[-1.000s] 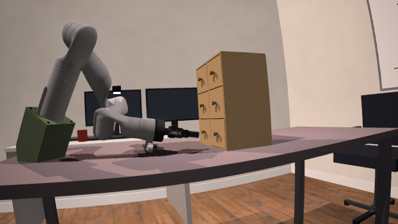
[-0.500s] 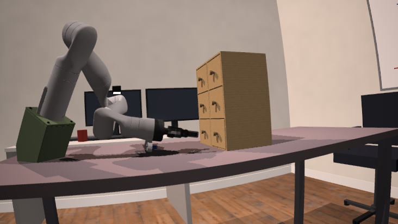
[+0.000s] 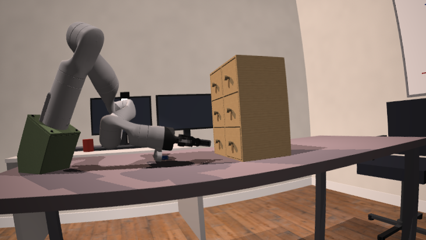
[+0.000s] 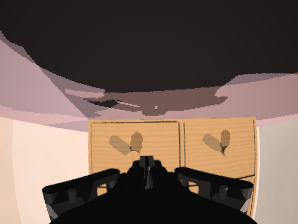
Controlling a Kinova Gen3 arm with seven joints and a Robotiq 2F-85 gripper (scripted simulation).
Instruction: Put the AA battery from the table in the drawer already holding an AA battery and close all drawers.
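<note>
Pincer (image 3: pixel 208 143) shut, empty, just short of chest (image 3: pixel 262 107) front.

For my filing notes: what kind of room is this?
Likely an office: two dark monitors behind the desk, a rolling chair at right, and a whiteboard on the wall.

The scene is viewed by the exterior camera from low beside the counter (image 3: pixel 268 175), well back from the jaws and side-on to them, so that the whole arm and the chest (image 3: pixel 262 107) ahead of the jaws are taken in. The wrist camera is set just behind the jaws, is aimed forward along them, and appears inverted. The chest's lower drawer fronts (image 4: pixel 173 145) are shared by both views.
</note>
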